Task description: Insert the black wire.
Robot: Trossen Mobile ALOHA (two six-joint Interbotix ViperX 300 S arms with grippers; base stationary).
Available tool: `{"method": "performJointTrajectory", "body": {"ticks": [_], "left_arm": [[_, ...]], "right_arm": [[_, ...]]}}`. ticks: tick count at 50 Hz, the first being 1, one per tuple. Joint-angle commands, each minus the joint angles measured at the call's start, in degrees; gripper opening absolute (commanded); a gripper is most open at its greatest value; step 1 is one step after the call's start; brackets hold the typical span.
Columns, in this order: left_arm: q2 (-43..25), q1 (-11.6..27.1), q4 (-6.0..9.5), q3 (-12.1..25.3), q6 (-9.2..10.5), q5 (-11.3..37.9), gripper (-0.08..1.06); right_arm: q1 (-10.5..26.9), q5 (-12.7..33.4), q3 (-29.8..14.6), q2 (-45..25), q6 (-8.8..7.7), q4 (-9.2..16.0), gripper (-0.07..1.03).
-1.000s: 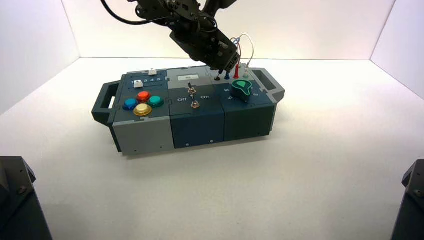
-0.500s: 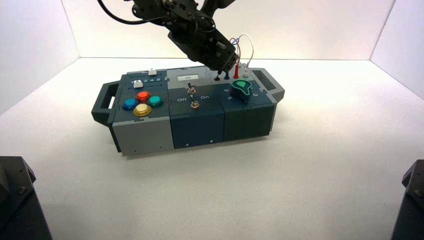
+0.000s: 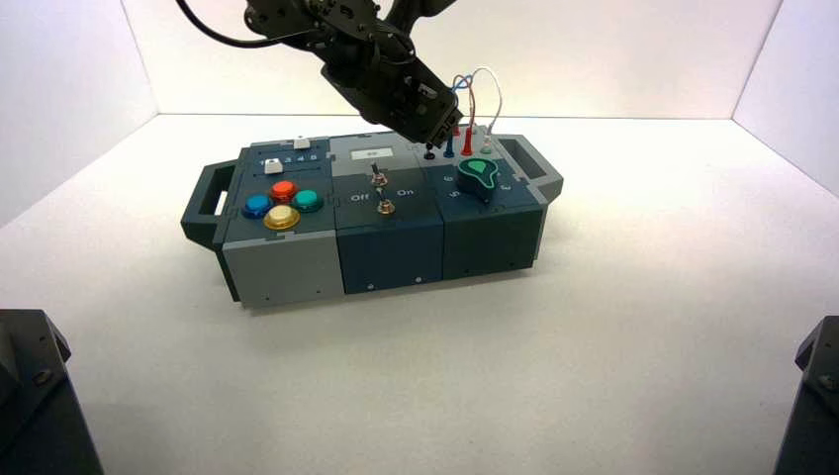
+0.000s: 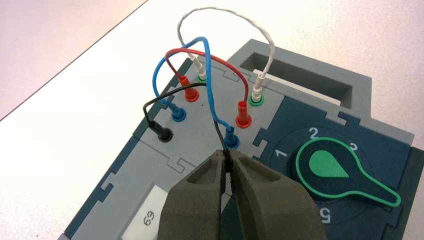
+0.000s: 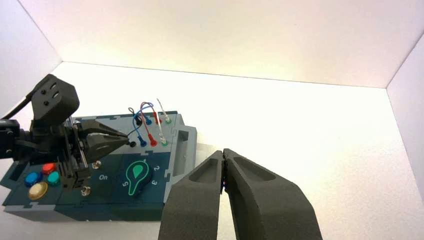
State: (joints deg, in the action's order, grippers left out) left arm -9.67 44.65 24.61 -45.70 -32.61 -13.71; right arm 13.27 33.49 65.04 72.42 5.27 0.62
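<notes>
Thin black wire is looped above the grey socket panel at the far right part of the box; one slim black plug is seated in a black socket at the panel's edge, and the other end is run down into the tips of the left gripper. The dark grey fingers are seen pressed together on that free end of the wire, just beside the blue plug of the blue wire. In the high view the gripper is held tilted down over the panel, the black plug tip showing just below it at the panel surface; whether it is seated cannot be told. Red wire and white wire are plugged in further back, each in its own pair of sockets. A green teardrop knob on a dark blue numbered dial is next to the panel. The blue-grey box is stood on a white table, with coloured buttons at its left and toggle switches mid-box. Right gripper is parked well apart from the box, fingers together, nothing held.
</notes>
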Motion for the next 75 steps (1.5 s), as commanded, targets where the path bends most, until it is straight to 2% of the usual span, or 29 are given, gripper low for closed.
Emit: {"method": "performJointTrajectory", "body": {"ticks": [1,29,63,75], "left_arm": [[1.41,-0.26,0.09,-0.18,0.18,0.09,-0.03],[1.32,-1.23,0.09,1.85,-0.62,-0.53,-0.03],[0.62,-1.23,-0.53,4.22,-0.62,0.09,-0.03],[-0.09,-1.14,-0.53,4.04,-0.35,0.26,-0.03]], "right_arm": [[-0.26,-0.70,-0.79,-0.79,-0.18,-0.09,-0.02],[-0.26,-0.70,-0.70,-0.79,-0.09,0.00,-0.02],[-0.26,-0.70,-0.79,-0.79,-0.09,-0.09,-0.02],[-0.26,-0.70,-0.70,-0.79,-0.09,-0.09,-0.02]]}}
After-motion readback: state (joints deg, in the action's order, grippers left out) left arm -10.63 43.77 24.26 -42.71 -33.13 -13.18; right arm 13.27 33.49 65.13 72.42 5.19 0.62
